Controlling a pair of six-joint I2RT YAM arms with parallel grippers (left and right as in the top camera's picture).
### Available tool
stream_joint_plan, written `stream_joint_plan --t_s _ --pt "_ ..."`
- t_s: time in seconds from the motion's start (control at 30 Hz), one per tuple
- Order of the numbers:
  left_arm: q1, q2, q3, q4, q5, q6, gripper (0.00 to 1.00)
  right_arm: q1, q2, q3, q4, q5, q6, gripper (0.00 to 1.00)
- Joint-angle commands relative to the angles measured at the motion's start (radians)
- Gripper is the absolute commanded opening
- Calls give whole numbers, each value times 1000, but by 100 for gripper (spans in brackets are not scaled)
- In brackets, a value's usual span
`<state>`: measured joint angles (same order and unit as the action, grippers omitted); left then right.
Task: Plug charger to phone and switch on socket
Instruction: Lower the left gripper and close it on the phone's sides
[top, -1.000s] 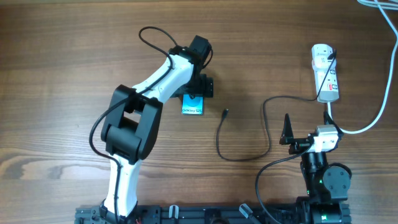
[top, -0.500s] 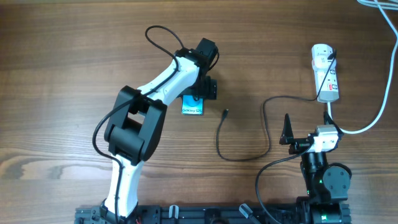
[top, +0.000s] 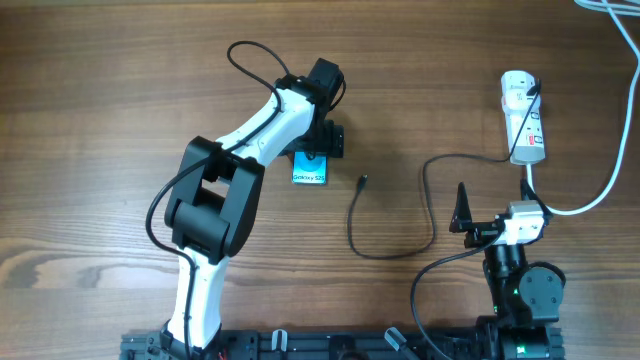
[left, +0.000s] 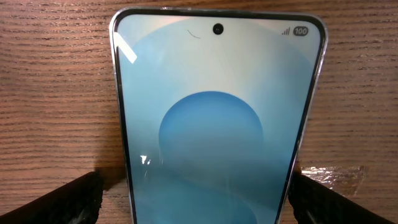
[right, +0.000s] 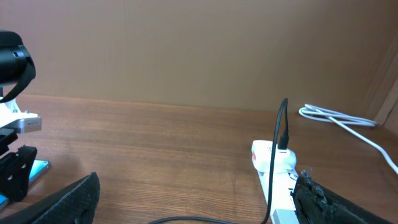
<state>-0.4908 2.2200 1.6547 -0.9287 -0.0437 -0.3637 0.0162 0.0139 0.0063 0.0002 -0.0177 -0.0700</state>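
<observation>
The phone (left: 211, 112) is straddled by the wide left end effector (left: 198, 198); the right end effector (right: 196, 200) is wide too; charger (top: 351, 225) not yet connected, socket (top: 524, 118) not yet pressed

charger (right: 283, 134) plugged into socket (right: 264, 153), black cord (right: 336, 118)

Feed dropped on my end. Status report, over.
Left pincer open, straddling phone. Right pincer open, empty. Charger tip lies loose beside phone, unplugged. Nothing between them.
</observation>
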Motion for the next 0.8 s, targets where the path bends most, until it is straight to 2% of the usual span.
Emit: stream_joint_plan --t_s 0.0,0.77 --pt "-4 51 -6 -2 -39 16 100 -3 -3 -1 5 11 -8 100" --pt "-4 51 -6 13 -25 73 100 -3 -3 -1 5 11 -8 100"
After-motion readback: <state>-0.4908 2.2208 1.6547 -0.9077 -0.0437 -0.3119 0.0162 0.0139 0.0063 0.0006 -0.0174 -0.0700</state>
